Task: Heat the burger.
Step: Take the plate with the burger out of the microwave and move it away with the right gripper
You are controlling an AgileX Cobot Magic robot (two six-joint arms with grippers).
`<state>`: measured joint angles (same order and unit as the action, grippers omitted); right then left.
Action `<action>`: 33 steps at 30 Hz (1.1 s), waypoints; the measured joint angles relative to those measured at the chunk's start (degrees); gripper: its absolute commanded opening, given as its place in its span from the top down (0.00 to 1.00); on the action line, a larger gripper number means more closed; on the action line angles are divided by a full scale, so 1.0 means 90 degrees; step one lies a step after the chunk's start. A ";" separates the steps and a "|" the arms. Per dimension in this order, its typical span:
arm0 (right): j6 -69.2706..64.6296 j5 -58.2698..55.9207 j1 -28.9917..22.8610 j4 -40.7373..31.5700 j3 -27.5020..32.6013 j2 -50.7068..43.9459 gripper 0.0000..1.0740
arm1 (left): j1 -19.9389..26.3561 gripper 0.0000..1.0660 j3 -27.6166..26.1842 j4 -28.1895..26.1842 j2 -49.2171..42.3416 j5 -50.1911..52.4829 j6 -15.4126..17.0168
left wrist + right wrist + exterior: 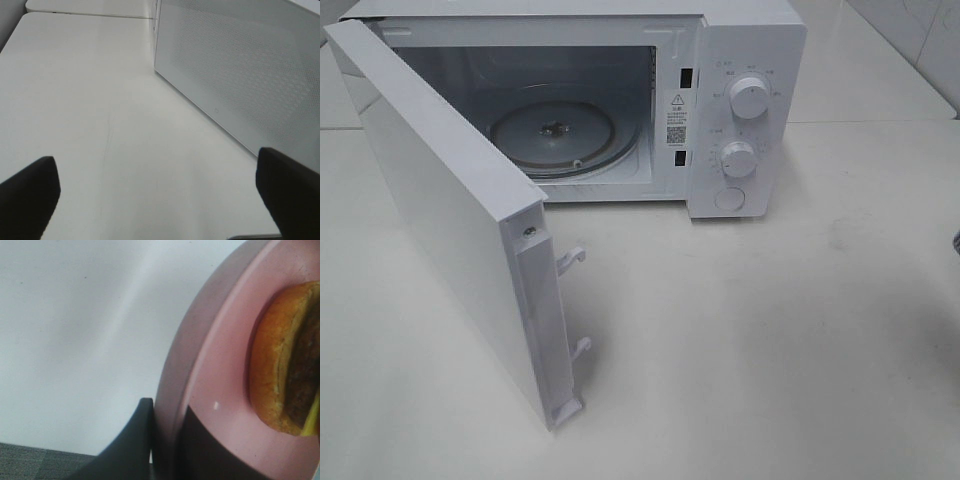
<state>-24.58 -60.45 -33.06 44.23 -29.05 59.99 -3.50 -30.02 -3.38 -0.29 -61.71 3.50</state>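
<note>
One thin pinch by the right gripper (165,440) on the pink plate (220,365) rim could let the burger (285,360) slide off if tilted, while the left gripper (157,195) stands spread and empty

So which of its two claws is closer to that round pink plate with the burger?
The right. Its gripper is clamped on the rim of the pink plate carrying the burger. The left gripper hangs open beside the white microwave door, no plate in sight.
</note>
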 measured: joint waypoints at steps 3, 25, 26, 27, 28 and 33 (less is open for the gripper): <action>-0.0713 -0.0261 0.0000 0.0286 -0.0267 0.0618 0.98 | 0.0000 0.06 0.0000 0.0000 0.0000 0.0000 0.0000; -0.3132 -0.0127 0.0000 0.0592 -0.0796 0.2960 0.96 | 0.0000 0.06 0.0000 0.0000 0.0000 0.0000 0.0000; -0.3132 -0.0127 0.0000 0.0592 -0.0796 0.2960 0.96 | 0.0000 0.06 0.0000 0.0000 0.0000 0.0000 0.0000; -0.3228 -0.0019 0.0000 0.0605 -0.0802 0.3094 0.96 | 0.0000 0.06 0.0000 0.0000 0.0000 0.0000 0.0000; -0.3228 -0.0019 0.0000 0.0605 -0.0802 0.3094 0.96 | 0.0000 0.06 0.0000 0.0000 0.0000 0.0000 0.0000; -0.3457 0.0248 0.0000 0.0624 -0.0809 0.3400 0.96 | 0.0000 0.06 0.0000 0.0000 0.0000 0.0000 0.0000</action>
<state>-55.69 -58.21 -33.06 49.85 -36.33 90.58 -3.50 -30.02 -3.38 -0.29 -61.71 3.50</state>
